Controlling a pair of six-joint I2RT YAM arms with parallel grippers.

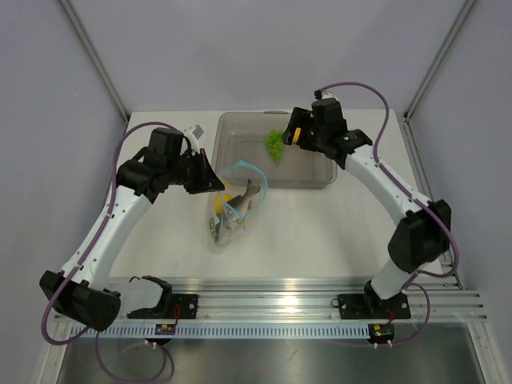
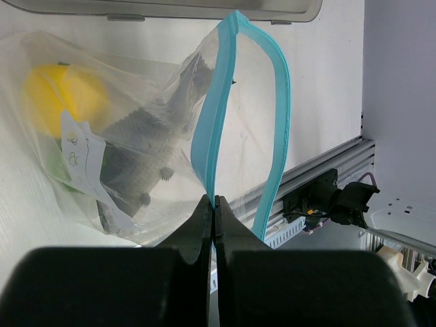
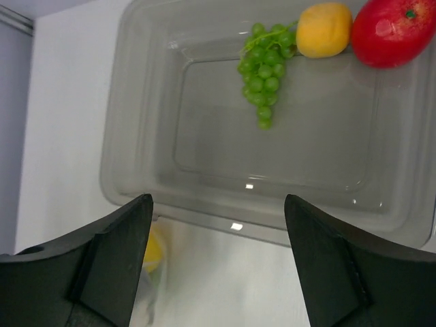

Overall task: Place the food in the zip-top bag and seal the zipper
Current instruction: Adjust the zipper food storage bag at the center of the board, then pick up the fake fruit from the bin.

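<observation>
On the white surface [image 1: 320,232], we see the left gripper [image 2: 214,204] pinching the zipper [image 2: 204,136] of the zip-top bag [image 2: 41,170], the right gripper [image 3: 218,204] wide over the tray [image 3: 122,136].

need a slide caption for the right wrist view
Open right gripper hovers over the grey tray holding a green grape bunch, a yellow-orange fruit and a red fruit.

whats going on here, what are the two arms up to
The left gripper is shut on the teal zipper of the clear zip-top bag, holding its mouth up and open. A grey fish and a yellow fruit are inside the bag. The right gripper hangs open and empty over the grey tray, which holds the green grape bunch, an orange-yellow fruit and a red fruit. The bag is not sealed yet.
</observation>
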